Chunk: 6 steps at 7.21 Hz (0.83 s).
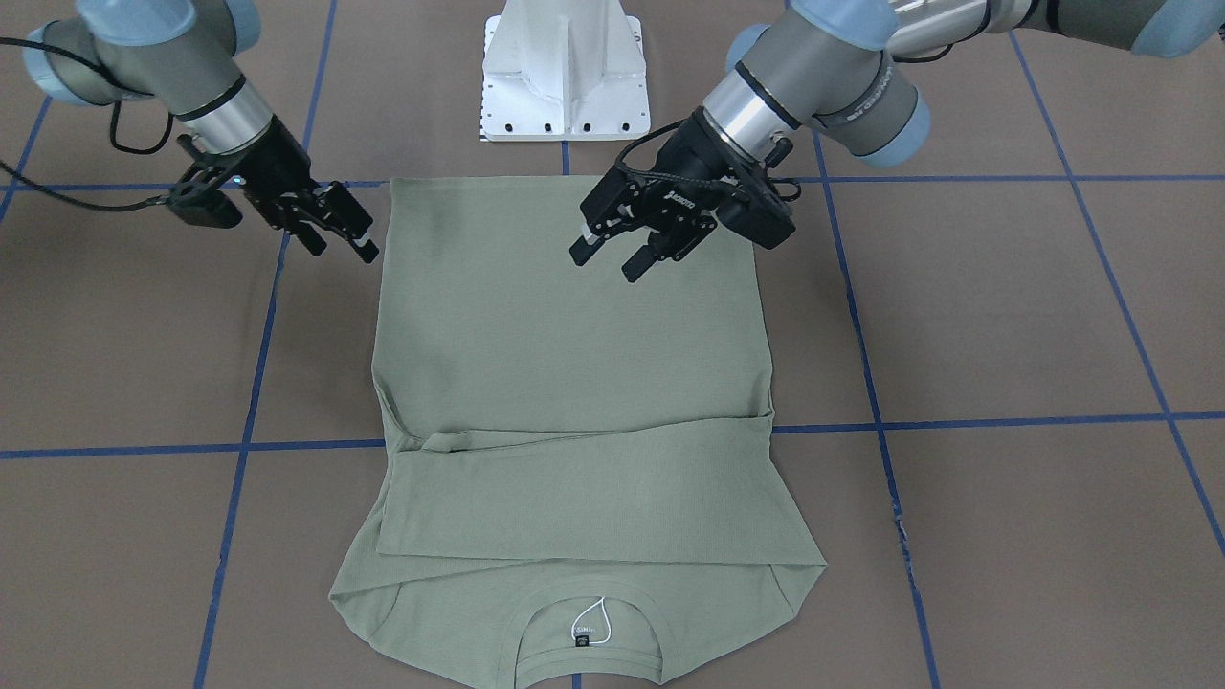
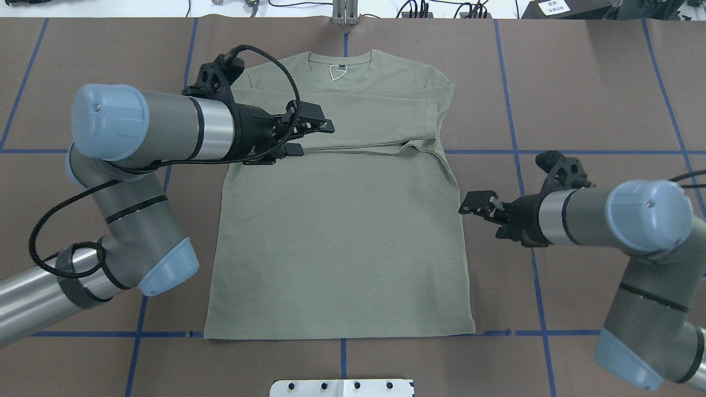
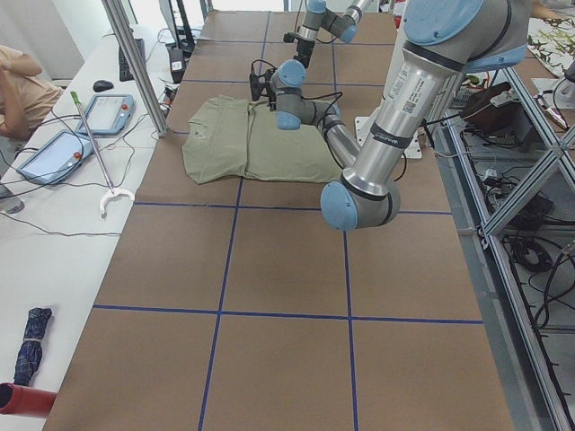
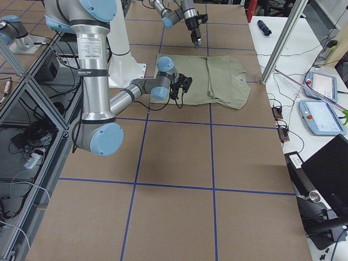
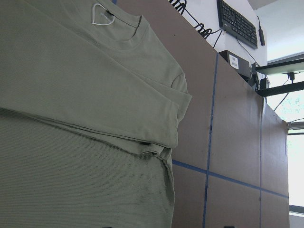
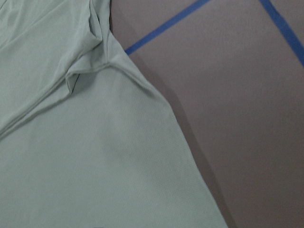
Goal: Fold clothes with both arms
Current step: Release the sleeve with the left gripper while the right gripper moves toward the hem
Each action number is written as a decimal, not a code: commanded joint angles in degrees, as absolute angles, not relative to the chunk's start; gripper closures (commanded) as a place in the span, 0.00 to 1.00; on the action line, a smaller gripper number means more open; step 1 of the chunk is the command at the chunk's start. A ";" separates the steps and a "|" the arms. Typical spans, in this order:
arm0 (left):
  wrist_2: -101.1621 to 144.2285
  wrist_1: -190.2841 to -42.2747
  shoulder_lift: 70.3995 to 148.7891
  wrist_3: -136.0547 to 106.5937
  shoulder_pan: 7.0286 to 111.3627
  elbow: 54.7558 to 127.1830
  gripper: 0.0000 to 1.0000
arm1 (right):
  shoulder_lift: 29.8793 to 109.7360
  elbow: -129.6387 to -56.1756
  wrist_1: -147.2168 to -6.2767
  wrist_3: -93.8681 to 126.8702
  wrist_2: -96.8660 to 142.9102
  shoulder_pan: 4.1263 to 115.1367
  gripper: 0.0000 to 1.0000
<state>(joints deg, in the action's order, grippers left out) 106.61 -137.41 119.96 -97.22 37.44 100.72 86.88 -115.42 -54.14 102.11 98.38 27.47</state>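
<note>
A: The shirt [image 1: 565,335] first: where, and how?

B: Lies flat on the brown table [image 1: 1005,316], crossed by blue tape lines [image 1: 957,422]. Points its hem toward the white pedestal base [image 1: 565,72] and its ribbed neck away from the robot. Has both sleeves [image 1: 593,498] folded across the upper body in one overlapping band just below the collar. Shows a black neck label [image 1: 581,639] inside the collar.

A: And the left tool [image 1: 617,251]?

B: Hangs above the shirt on the robot's left side, clear of the cloth. Stands spread, fingers well apart, with nothing between them.

A: The right tool [image 1: 337,241]?

B: Sits off the shirt's other edge, just beside it, over bare table. Looks spread as well, with a gap between the fingers and nothing pinched. Is not touching the table.

A: Anything more from the wrist views?

B: Mostly cloth and table. From the left wrist, the stacked sleeve edges and the collar. From the right wrist, a sleeve end [image 6: 78,76] puckered at the shirt's side edge, next to a tape line.
</note>
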 commanded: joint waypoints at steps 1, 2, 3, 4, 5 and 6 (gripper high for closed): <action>106.78 -137.29 114.81 -94.66 38.23 104.31 0.17 | 87.54 -117.68 -55.89 113.13 86.00 15.07 0.00; 107.66 -137.29 112.61 -94.57 38.32 106.59 0.17 | 87.71 -118.82 -59.20 117.64 77.95 8.59 0.01; 108.88 -137.37 110.93 -94.74 38.32 108.09 0.17 | 87.45 -122.05 -67.16 118.56 73.61 4.35 0.01; 108.98 -137.37 109.70 -94.75 38.32 109.24 0.17 | 87.10 -122.78 -71.06 120.83 72.26 1.78 0.01; 108.98 -137.37 106.99 -94.75 38.41 111.68 0.17 | 87.19 -122.61 -71.36 121.02 70.42 1.15 0.01; 108.98 -137.37 104.87 -94.92 38.41 113.71 0.16 | 87.19 -122.52 -71.45 121.03 70.23 1.32 0.02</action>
<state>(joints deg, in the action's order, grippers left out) 108.91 -137.37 107.67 -94.78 38.37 111.08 87.22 -122.42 -70.45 120.55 71.47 1.99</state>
